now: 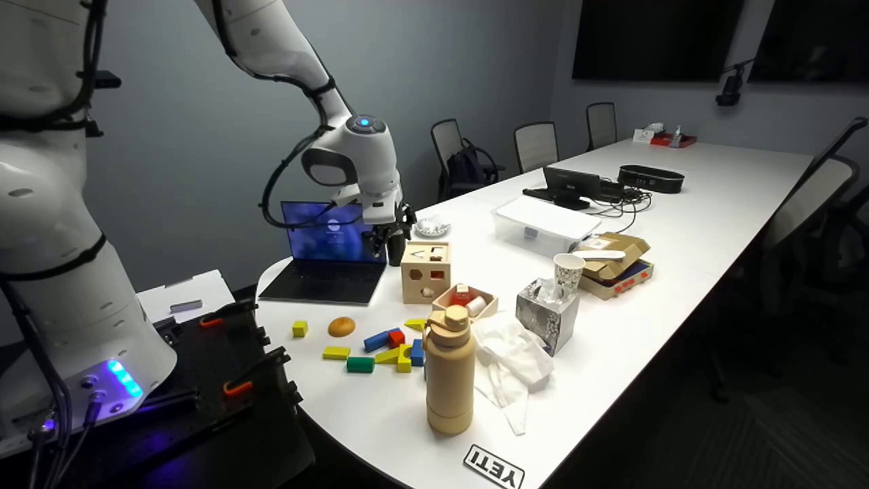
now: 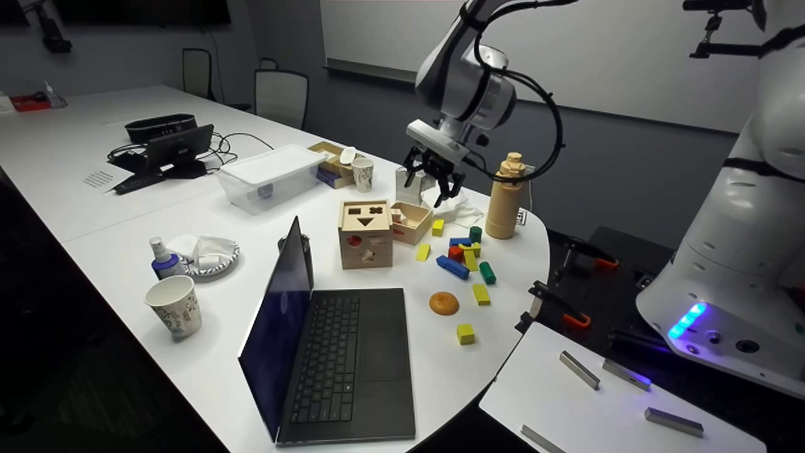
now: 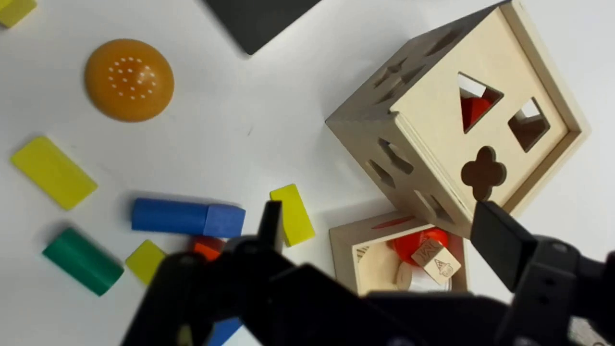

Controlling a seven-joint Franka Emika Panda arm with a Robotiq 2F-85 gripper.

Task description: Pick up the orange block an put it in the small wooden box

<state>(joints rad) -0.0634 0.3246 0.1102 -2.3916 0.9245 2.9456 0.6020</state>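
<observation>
Pincer [image 3: 382, 216] hanging, jaws wide apart, I see the orange domed block [image 3: 129, 80] near the rounded edge of the counter [image 1: 366, 407], small wooden box [image 3: 442, 129] farther in.

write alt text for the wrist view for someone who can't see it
An open gripper hangs over a white table. At upper right stands a wooden box with cut-out shapes; below it in the picture, an open tray holds small things. At left lie an orange dome, yellow blocks, blue blocks and a green block.
</observation>
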